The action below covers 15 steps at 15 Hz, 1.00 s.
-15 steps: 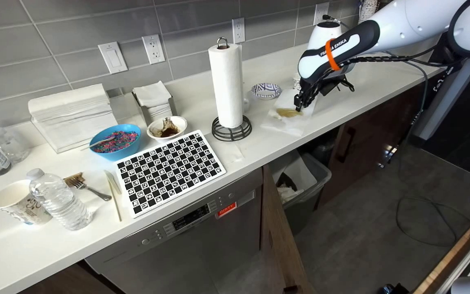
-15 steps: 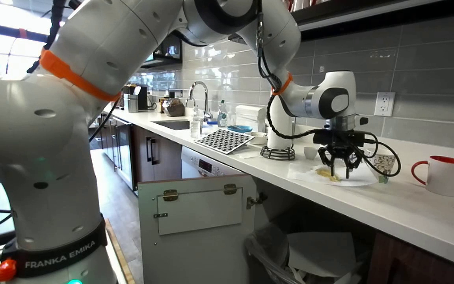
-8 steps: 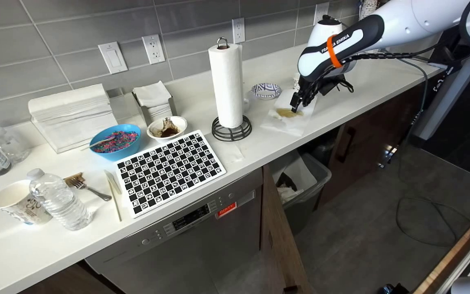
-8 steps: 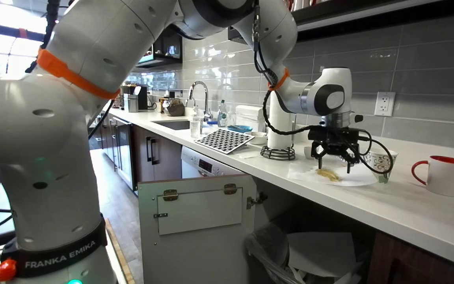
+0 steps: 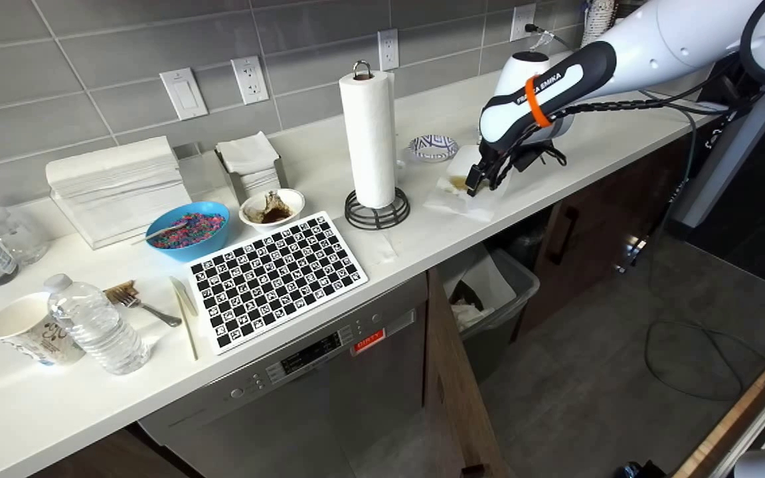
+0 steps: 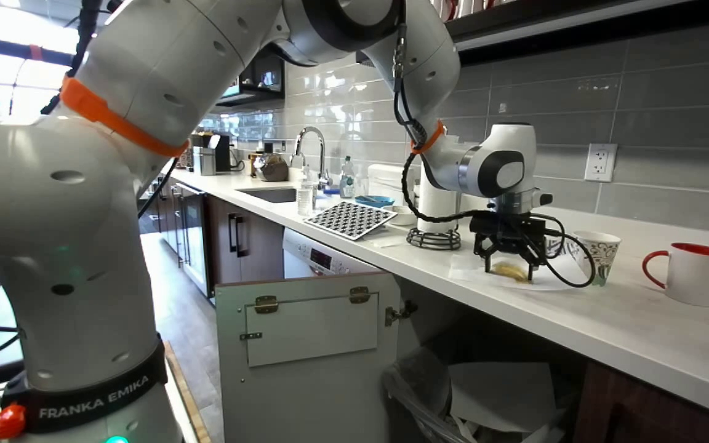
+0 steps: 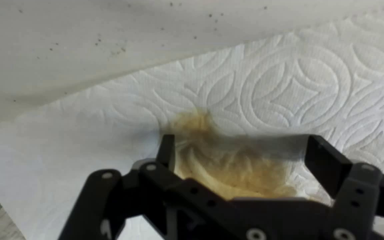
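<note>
While the paper towel roll (image 5: 368, 139) stands upright on its black wire stand (image 5: 377, 228), the pincer (image 7: 241, 143) points down over the worktop (image 5: 422, 239) to the right of that roll in both exterior views, its fingers (image 7: 327, 163) spread wide with nothing gripped between them. Beneath it, also right of the roll, lies a white towel sheet (image 7: 295, 86) embossed with circles and bearing a yellow-brown stain (image 7: 242, 170) that looks damp and wrinkled; in the wrist view the fingertips stand on either side of this stain, and whether they touch the sheet I cannot tell. Just right of the roll, nearer the wall, sits a patterned bowl (image 5: 433, 147). Farther from the roll than the sheet's stain, in an exterior view, stands a printed paper cup (image 6: 605, 249), and farther again a white mug (image 6: 696, 277) with a red rim and handle. To the left of the roll come a white bowl (image 5: 283, 224) with dark brown residue, a checkered board (image 5: 279, 279) and a blue bowl (image 5: 204, 249) of pink and teal bits. Well left of the roll stands a clear water bottle (image 5: 100, 328). Lower than the roll, under the worktop, shows a grey bin (image 5: 522, 292).
</note>
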Motion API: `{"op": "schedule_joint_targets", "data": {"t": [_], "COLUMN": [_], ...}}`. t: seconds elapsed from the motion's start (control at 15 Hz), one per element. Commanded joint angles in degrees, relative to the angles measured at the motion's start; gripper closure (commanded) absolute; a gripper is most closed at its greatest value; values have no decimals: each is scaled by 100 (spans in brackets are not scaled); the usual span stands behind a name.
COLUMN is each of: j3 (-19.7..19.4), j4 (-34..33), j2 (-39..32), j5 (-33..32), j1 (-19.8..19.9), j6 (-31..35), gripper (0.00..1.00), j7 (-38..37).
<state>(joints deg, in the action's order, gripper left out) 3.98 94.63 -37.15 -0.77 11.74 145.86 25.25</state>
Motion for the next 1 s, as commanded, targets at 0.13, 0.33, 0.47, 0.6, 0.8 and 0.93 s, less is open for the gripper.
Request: {"op": "schedule_joint_targets", "data": {"t": [0.13, 0.33, 0.47, 0.6, 0.8, 0.93], "j3": [165, 146, 141, 128, 81, 29], "j4": [47, 30, -7, -50, -94, -165], "j2": [-133, -227, -283, -309, -329, -393], "j5": [77, -4, -27, -43, -102, -139], "j1": [107, 93, 95, 85, 50, 25], "j6": [603, 871, 906, 853, 710, 592], "gripper": [0, 0, 0, 0, 4, 8], "j7": [240, 226, 216, 205, 183, 134]}}
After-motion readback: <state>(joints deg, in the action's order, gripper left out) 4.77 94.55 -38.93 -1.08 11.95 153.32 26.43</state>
